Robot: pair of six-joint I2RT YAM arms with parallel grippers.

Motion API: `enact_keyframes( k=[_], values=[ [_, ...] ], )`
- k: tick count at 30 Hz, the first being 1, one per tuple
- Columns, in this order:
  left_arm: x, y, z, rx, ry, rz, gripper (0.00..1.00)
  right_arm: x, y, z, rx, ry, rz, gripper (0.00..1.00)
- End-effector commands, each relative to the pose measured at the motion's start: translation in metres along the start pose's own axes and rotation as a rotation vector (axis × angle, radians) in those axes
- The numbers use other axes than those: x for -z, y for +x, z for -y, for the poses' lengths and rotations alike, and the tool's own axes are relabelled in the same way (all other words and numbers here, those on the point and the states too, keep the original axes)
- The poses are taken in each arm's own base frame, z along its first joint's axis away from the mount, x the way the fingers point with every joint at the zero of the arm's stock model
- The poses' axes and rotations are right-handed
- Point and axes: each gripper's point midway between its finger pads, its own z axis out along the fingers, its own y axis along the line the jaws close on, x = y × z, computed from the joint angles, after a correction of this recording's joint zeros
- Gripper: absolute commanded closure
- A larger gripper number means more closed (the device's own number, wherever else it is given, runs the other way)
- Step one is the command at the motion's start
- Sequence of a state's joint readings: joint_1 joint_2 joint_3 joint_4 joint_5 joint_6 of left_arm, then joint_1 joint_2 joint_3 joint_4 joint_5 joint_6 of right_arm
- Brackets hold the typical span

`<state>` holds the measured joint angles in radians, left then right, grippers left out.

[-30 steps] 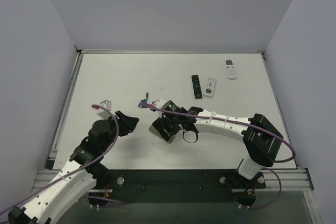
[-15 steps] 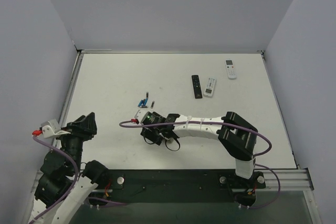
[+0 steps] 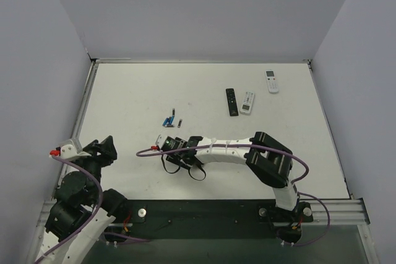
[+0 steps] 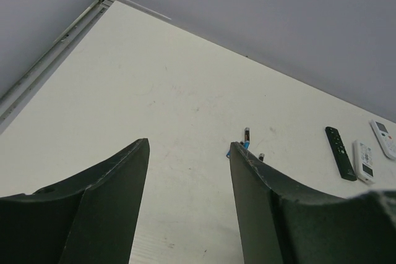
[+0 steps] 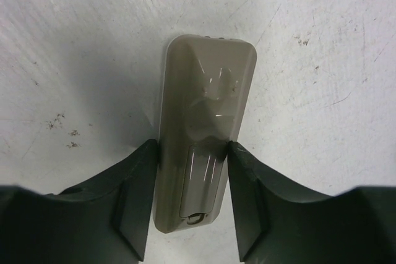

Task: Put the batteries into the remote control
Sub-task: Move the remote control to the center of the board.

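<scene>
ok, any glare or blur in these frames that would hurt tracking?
Right wrist: glare patches on the grey-tan back of the remote control, soft shadow on the table left of it. Left wrist: near fingers dark and featureless, lower right corner soft; batteries tiny but legible. Top external: even light, no glare.

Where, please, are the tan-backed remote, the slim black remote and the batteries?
tan-backed remote [image 5: 207, 109]: right wrist view, middle of its back.
slim black remote [image 3: 231, 101]: top view, its middle.
batteries [image 3: 167, 121]: top view, a blue one.
</scene>
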<state>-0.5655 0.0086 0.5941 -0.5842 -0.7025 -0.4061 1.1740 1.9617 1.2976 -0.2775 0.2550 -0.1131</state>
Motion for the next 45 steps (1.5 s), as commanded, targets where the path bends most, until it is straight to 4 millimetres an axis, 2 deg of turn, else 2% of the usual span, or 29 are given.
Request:
enact_keyframes(
  k=[1,4,6,11,12,14,15,18,19,21,22,26,32,35,36,42,45],
  values=[
    [-0.002,-0.003,-0.002,-0.029,-0.015,0.014,0.35,0.000,0.015,0.015,-0.038,0.037,-0.073,0.64],
    [-0.003,-0.003,-0.002,-0.030,-0.020,0.016,0.35,0.003,0.024,0.033,-0.158,0.036,-0.075,0.76],
    [-0.004,-0.002,-0.002,-0.033,-0.017,0.014,0.35,0.005,0.038,0.053,-0.252,0.055,-0.082,0.77],
    [-0.004,-0.002,-0.002,-0.033,-0.021,0.018,0.35,0.013,0.074,0.098,-0.494,0.121,-0.094,0.88],
    [-0.004,-0.003,-0.002,-0.032,-0.019,0.018,0.35,0.012,0.093,0.110,-0.546,0.149,-0.124,0.89],
    [-0.004,-0.002,-0.002,-0.031,-0.020,0.020,0.35,0.018,0.111,0.126,-0.624,0.188,-0.143,0.91],
    [-0.005,-0.001,-0.001,-0.033,-0.016,0.017,0.35,0.017,0.130,0.136,-0.699,0.212,-0.176,0.92],
    [-0.005,-0.002,-0.002,-0.034,-0.017,0.019,0.35,0.025,0.159,0.151,-0.822,0.256,-0.208,0.93],
    [-0.005,-0.002,-0.002,-0.037,-0.015,0.018,0.35,0.027,0.180,0.159,-0.885,0.278,-0.245,0.93],
    [-0.005,-0.002,-0.001,-0.035,-0.016,0.020,0.35,0.032,0.198,0.163,-0.975,0.291,-0.267,0.94],
    [-0.005,-0.002,-0.001,-0.034,-0.013,0.021,0.35,0.034,0.216,0.167,-1.020,0.311,-0.299,0.94],
    [-0.006,-0.002,-0.001,-0.037,-0.014,0.020,0.35,0.040,0.240,0.178,-1.133,0.341,-0.312,0.93],
    [-0.006,-0.002,-0.002,-0.035,-0.023,0.024,0.34,0.030,0.251,0.175,-1.186,0.288,-0.357,0.83],
    [-0.006,-0.002,-0.004,-0.033,-0.031,0.029,0.32,0.027,0.253,0.174,-1.202,0.265,-0.364,0.71],
    [-0.005,-0.004,-0.005,-0.026,-0.033,0.035,0.32,0.027,0.255,0.174,-1.215,0.259,-0.365,0.64],
    [-0.005,-0.004,-0.006,-0.026,-0.039,0.037,0.29,0.024,0.254,0.171,-1.233,0.213,-0.350,0.45],
    [-0.004,-0.004,-0.006,-0.025,-0.039,0.037,0.29,0.028,0.246,0.174,-1.224,0.189,-0.289,0.39]
  ],
)
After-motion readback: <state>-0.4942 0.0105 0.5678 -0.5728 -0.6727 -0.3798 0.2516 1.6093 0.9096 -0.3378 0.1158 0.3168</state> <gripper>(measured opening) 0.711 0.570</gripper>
